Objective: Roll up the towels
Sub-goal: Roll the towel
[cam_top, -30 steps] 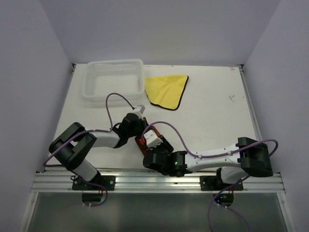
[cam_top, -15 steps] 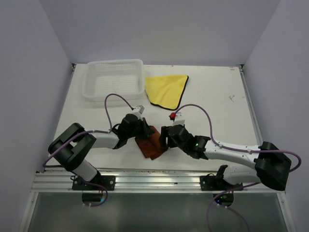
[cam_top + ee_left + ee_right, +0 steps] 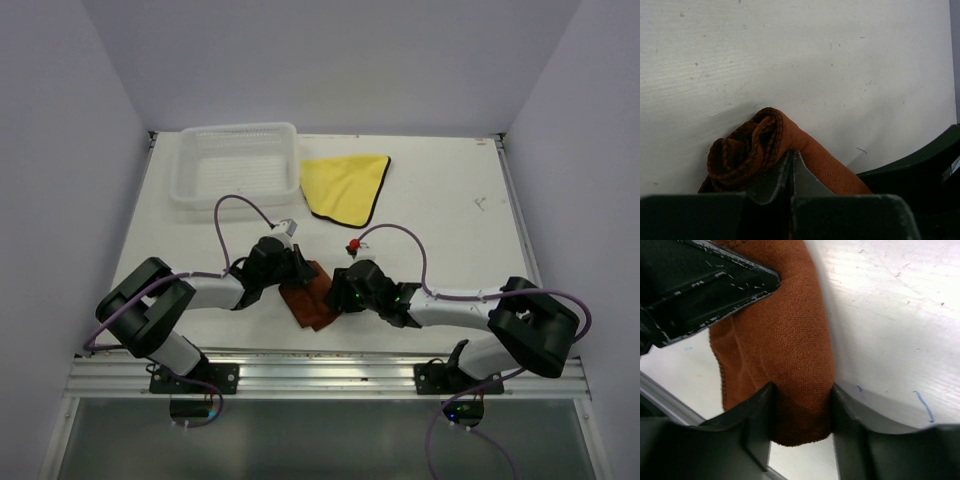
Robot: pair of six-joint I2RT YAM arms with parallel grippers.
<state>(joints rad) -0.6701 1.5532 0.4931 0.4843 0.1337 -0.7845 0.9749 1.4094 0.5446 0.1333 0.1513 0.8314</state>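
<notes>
Near the front edge of the counter (image 3: 450, 230) lies the brown towel (image 3: 308, 297), partly rolled into a fat, loose tube. One end shows the cloth curled round and round.

The right pincer (image 3: 802, 387) hugs one end of the tube, one finger touching each side. Its fingers stand wide because the roll is fat. The left pincer (image 3: 791, 162) is squeezed all the way together and pushes its tip against the other side of the towel. I cannot tell if it nips a bit of cloth.

What could go wrong? The roll looks soft and loose, so I think it could flop open if the right pincer lets go or tugs too fast. The towel is close to the front edge, so a hard push could slide it off. The two pincers are very near each other and could bump.

Far at the back, the yellow towel (image 3: 347, 185) lies flat and is not rolled yet. It sits just beside the white basket (image 3: 190, 195). The purple wires (image 3: 400, 232) loop above the arms and might catch on something. Nothing else lies between the brown towel and the yellow one.
</notes>
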